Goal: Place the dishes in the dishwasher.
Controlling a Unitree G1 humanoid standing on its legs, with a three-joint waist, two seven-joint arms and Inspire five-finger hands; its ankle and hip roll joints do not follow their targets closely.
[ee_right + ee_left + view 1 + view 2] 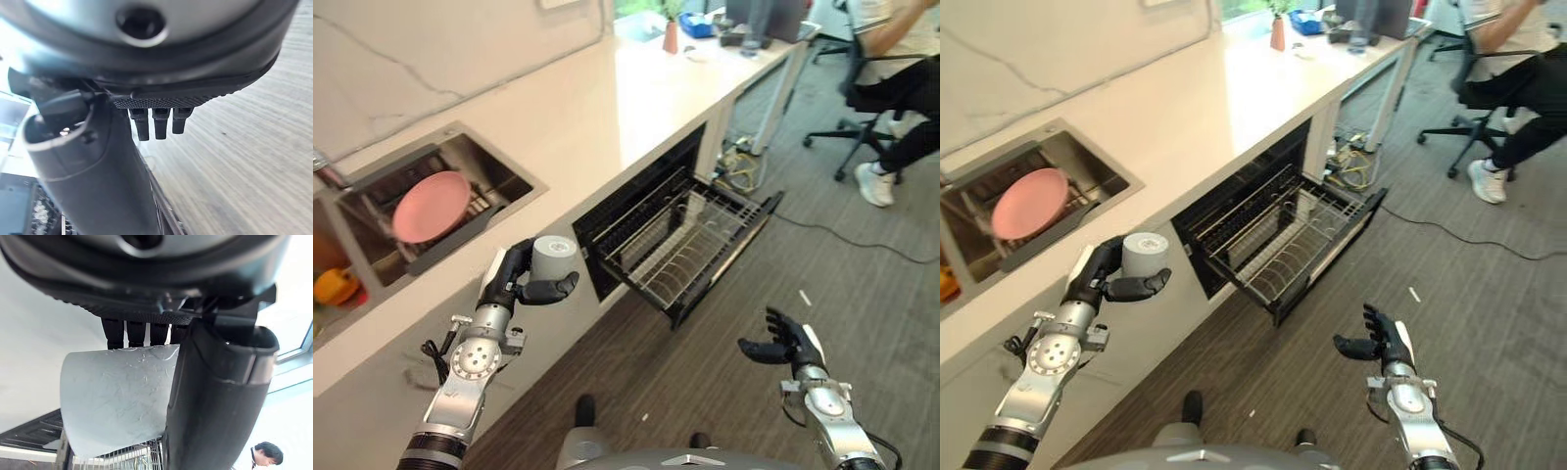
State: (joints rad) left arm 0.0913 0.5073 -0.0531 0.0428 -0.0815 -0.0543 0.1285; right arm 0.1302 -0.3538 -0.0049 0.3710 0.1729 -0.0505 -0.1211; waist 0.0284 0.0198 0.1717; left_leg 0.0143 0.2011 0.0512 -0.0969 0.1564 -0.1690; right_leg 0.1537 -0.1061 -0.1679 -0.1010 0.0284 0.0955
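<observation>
A pale grey cup (553, 258) is held in my left hand (514, 277), fingers and thumb curled round it, just in front of the counter edge and left of the dishwasher. The left wrist view shows the cup (117, 399) between the thumb and the fingers. The dishwasher's lower rack (690, 235) is pulled out over the floor, its wire tines bare. A pink plate (431, 206) stands tilted in the sink (514, 181). My right hand (788, 343) hangs low over the floor with relaxed fingers and holds nothing.
An orange object (335, 286) lies in the sink's left part. The white counter (636, 88) runs back to a desk with a small vase (671, 37). A person sits on an office chair (871, 98) at the far right. A cable (842, 230) crosses the floor.
</observation>
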